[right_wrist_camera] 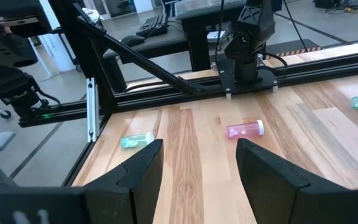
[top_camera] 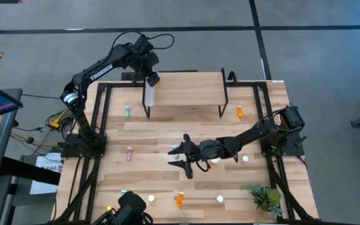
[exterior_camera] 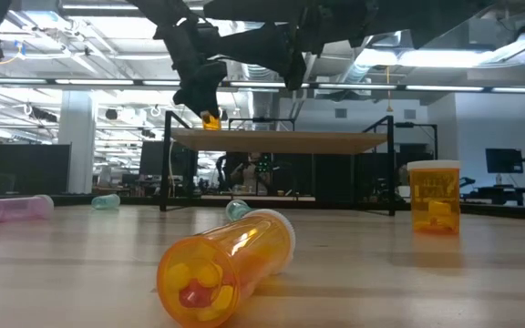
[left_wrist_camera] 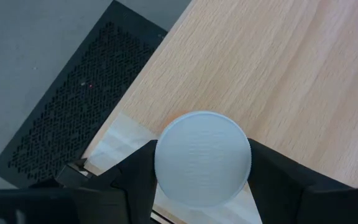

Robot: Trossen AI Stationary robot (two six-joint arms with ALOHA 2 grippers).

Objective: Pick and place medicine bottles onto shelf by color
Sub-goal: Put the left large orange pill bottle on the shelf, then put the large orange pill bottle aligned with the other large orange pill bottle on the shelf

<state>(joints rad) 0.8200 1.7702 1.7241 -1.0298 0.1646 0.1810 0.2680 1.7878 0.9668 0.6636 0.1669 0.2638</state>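
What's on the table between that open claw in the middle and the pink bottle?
A small teal bottle: from above, it lies between the right gripper and the pink bottle.

The round white ribbed bottle cap [left_wrist_camera: 202, 158] is hiding the bottle's body beneath it, and the wrist picture's edge is cutting off the dark gripper fingers [left_wrist_camera: 278, 186] flanking it.

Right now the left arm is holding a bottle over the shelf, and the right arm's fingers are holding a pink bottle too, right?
Not quite. The left gripper does hold a white-capped bottle over the shelf, but the right gripper holds nothing. The right wrist view shows its fingers open, with the pink bottle lying on the table ahead of them.
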